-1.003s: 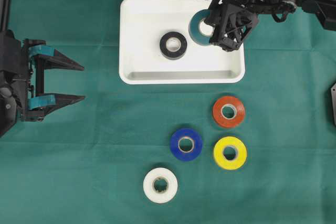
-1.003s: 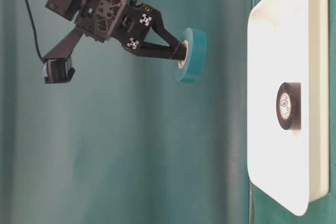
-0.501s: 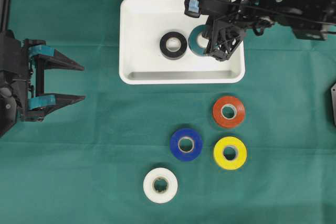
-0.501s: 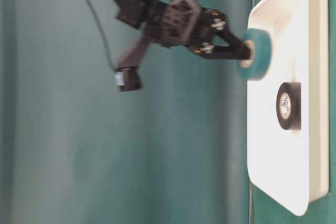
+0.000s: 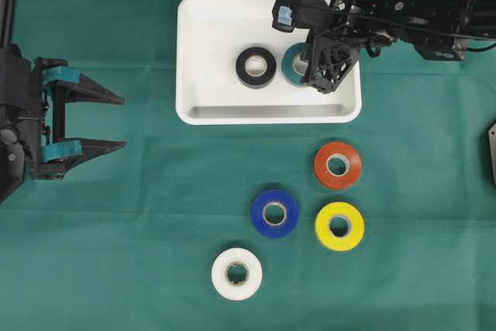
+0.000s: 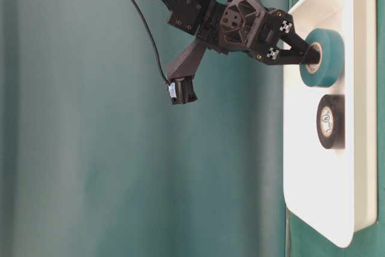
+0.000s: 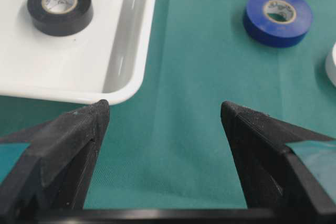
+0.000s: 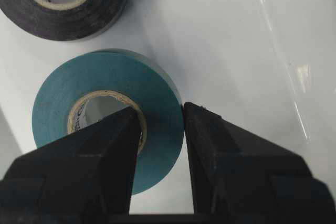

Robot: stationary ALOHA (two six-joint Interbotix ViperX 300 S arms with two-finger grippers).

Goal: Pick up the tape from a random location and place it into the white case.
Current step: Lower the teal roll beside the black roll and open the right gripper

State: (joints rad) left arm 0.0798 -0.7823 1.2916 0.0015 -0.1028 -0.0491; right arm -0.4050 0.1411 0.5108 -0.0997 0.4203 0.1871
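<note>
Because the teal tape (image 5: 293,65) must land flat, the right end effector (image 5: 304,67) grips its wall inside the white case (image 5: 203,21), beside a black roll (image 5: 256,67). At table level, it sits by the floor. From the left wrist, the left end effector (image 7: 164,124) gapes, idle, over the bench (image 7: 184,77).

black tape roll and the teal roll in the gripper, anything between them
Nothing. In the right wrist view only bare white case floor separates the black tape roll from the teal roll pinched by the right gripper.
</note>
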